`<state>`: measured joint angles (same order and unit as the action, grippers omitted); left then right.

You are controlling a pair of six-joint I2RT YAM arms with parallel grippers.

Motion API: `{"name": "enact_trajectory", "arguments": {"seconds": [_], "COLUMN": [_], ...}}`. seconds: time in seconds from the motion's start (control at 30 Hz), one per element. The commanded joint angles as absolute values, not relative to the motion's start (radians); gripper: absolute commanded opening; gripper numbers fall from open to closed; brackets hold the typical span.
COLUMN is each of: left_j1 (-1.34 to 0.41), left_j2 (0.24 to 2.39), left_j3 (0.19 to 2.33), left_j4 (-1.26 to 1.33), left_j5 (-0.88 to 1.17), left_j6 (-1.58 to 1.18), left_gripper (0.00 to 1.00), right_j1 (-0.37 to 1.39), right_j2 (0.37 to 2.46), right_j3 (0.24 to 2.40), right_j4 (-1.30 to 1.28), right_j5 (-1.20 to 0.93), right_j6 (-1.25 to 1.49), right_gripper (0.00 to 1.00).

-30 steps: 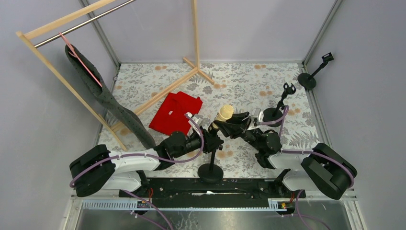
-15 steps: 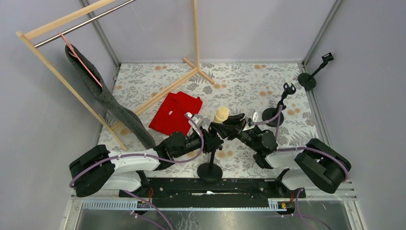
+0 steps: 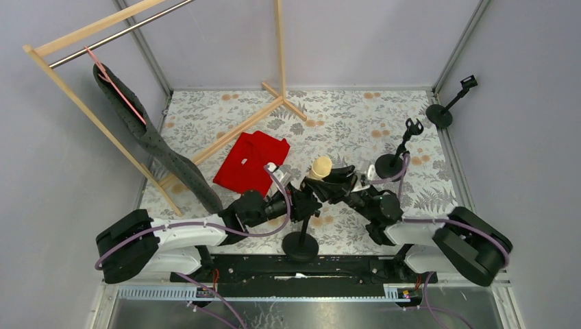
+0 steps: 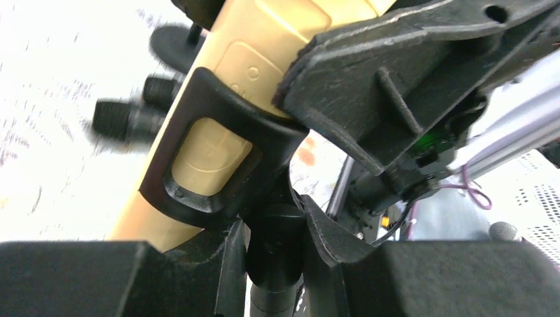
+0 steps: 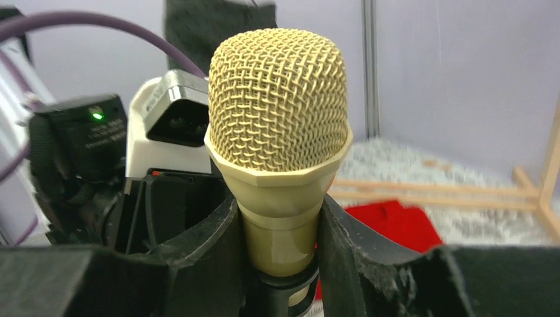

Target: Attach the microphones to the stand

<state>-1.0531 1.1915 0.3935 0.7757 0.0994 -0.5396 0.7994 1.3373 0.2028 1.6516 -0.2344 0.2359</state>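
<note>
A cream-beige microphone (image 3: 320, 166) stands nearly upright above the near stand (image 3: 301, 245). My right gripper (image 3: 334, 184) is shut on its body just below the mesh head (image 5: 277, 99). In the left wrist view the microphone body (image 4: 218, 148) sits inside the stand's black clip (image 4: 198, 198). My left gripper (image 4: 274, 228) is shut on the stand's black neck (image 4: 276, 254) right under that clip. In the right wrist view the right gripper (image 5: 280, 228) shows the clip's top edge (image 5: 290, 294) below the fingers.
A second stand (image 3: 390, 164) with an empty clip (image 3: 413, 127) is just behind the right arm, a third stand (image 3: 438, 115) at the far right corner. A red cloth (image 3: 250, 162) lies left of centre. A wooden rack (image 3: 226, 140) with a grey garment (image 3: 154, 140) fills the left.
The microphone head is in about the same place, still held by the right gripper. The left gripper stays clamped on the stand's neck.
</note>
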Motion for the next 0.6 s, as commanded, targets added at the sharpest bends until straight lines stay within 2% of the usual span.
{"name": "enact_trajectory", "arguments": {"seconds": [0.0, 0.17, 0.37, 0.43, 0.57], "left_j1": [-1.085, -1.085, -1.085, -1.085, -1.085], "left_j2": [1.031, 1.036, 1.058, 1.056, 1.051], "left_j3": [0.509, 0.451, 0.431, 0.432, 0.439], "left_j4": [1.562, 1.563, 1.507, 1.459, 1.339], "left_j5": [0.183, 0.163, 0.167, 0.167, 0.155], "left_j6": [-0.462, -0.440, -0.376, -0.332, -0.189], "left_gripper": [0.00, 0.00, 0.00, 0.00, 0.00], "right_j1": [0.831, 0.831, 0.831, 0.831, 0.831], "right_j2": [1.192, 0.933, 0.747, 0.691, 0.579], "right_j3": [0.188, 0.318, 0.415, 0.413, 0.410], "right_j4": [1.411, 1.048, 0.731, 0.675, 0.538], "right_j5": [-0.332, -0.331, -0.366, -0.373, -0.338], "right_j6": [0.133, 0.037, 0.013, 0.029, 0.032], "right_gripper": [0.34, 0.59, 0.83, 0.87, 0.88]}}
